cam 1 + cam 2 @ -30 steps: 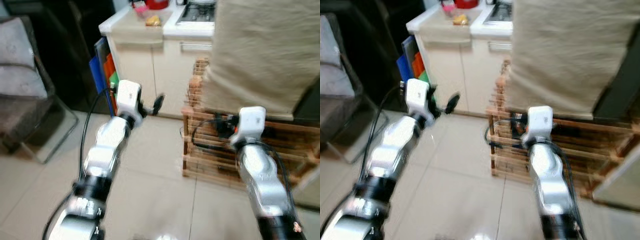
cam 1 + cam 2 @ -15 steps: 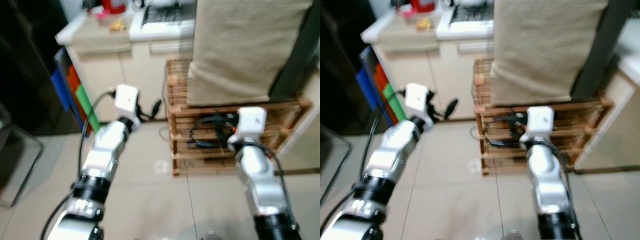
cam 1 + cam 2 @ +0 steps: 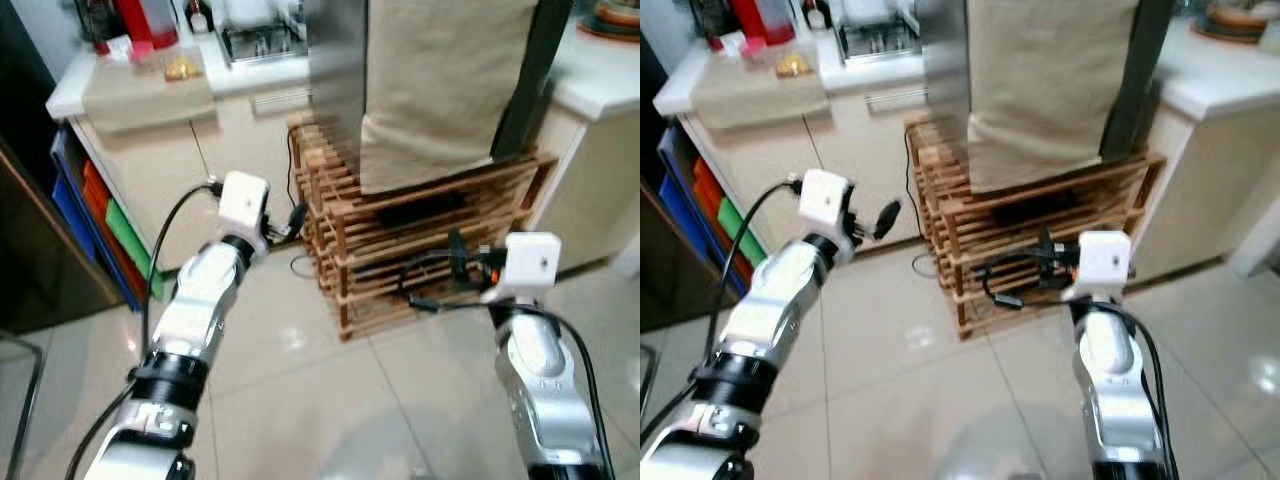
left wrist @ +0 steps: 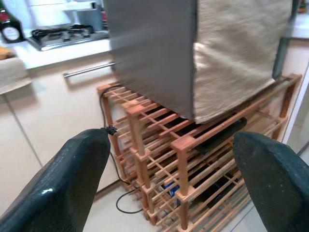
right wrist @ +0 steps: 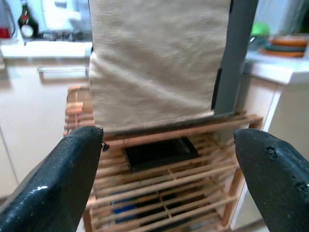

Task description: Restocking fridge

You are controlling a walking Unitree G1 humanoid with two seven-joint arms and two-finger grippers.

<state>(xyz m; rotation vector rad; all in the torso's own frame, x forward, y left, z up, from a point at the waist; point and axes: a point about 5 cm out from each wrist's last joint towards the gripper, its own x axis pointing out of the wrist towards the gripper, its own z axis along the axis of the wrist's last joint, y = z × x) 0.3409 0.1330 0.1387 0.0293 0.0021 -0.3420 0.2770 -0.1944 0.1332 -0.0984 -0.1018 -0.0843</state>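
Observation:
A tall grey appliance (image 3: 335,70), draped in front with a beige cloth (image 3: 440,90), stands on a low wooden slatted rack (image 3: 400,215) straight ahead of me. My left gripper (image 3: 292,220) is raised at the rack's left corner, open, with nothing between its fingers (image 4: 72,179). To the right, my right gripper (image 3: 455,258) is held just in front of the rack's lower shelves, also open and empty, its fingers (image 5: 275,179) spread wide. Neither gripper touches the rack.
A white kitchen counter (image 3: 150,85) with a red container (image 3: 145,20) and a stove runs behind on the left. Blue, orange and green boards (image 3: 100,210) lean beside its cabinet. Another counter (image 3: 600,80) stands at the right. A black flat device (image 5: 159,152) and cables lie on the rack. The floor is tiled.
The whole picture has swung, so the camera has turned: the rack and draped appliance now sit at centre and a right-hand counter has come into sight. Both arms keep their raised pose.

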